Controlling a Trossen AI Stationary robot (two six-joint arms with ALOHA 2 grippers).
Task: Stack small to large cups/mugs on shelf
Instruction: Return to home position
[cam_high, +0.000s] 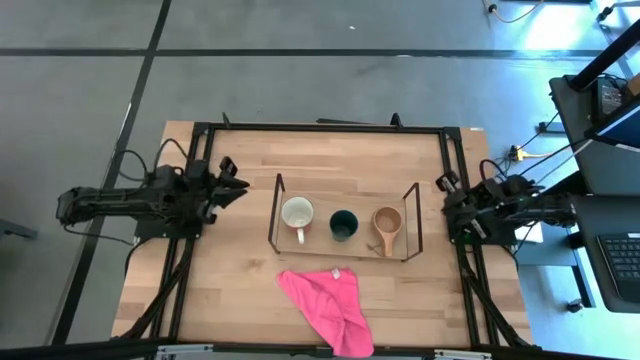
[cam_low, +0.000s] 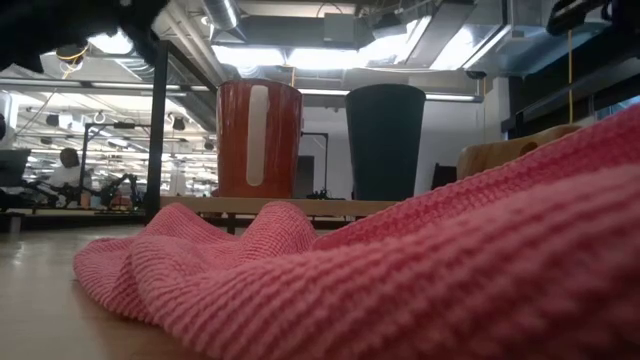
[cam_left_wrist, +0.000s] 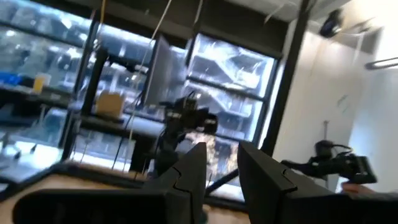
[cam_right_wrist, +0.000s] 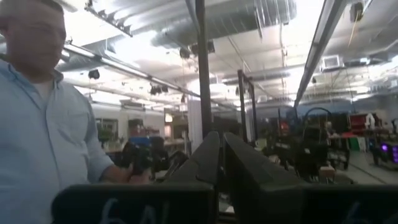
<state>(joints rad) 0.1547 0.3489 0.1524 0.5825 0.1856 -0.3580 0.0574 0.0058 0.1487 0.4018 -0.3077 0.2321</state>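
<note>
1. Nearest to us, a pink cloth (cam_high: 325, 305) lies crumpled on the near part of the wooden table (cam_high: 230, 290), a little right of the middle. In the low view it fills most of the foreground.
2. Just beyond the cloth stands the shelf (cam_high: 276, 215), a low wooden board with raised black end frames, set across the middle of the table.
3. All three cups stand upright on the shelf in one row, each apart from the next.
4. The mug (cam_high: 297, 214), white inside and reddish outside, is at the left end with its handle turned towards the near side.
5. The dark green cup (cam_high: 343, 224) is in the middle.
6. The wooden cup (cam_high: 387, 221) is at the right end, its stubby handle pointing near and left. In the low view the cloth hides most of it.
7. About level with the far side of the shelf, the left gripper (cam_high: 238, 180) hangs over the left edge of the table, well apart from the mug. Its claw is parted, with a clear gap between the fingers, and holds nothing.
8. Opposite it, the right gripper (cam_high: 442, 183) sits over the right edge, well apart from the wooden cup. Its fingers are drawn together with only a sliver between them, and it grips nothing.
9. Beyond the table, the right wrist view shows a person (cam_right_wrist: 37, 124) in a pale blue shirt.
</note>
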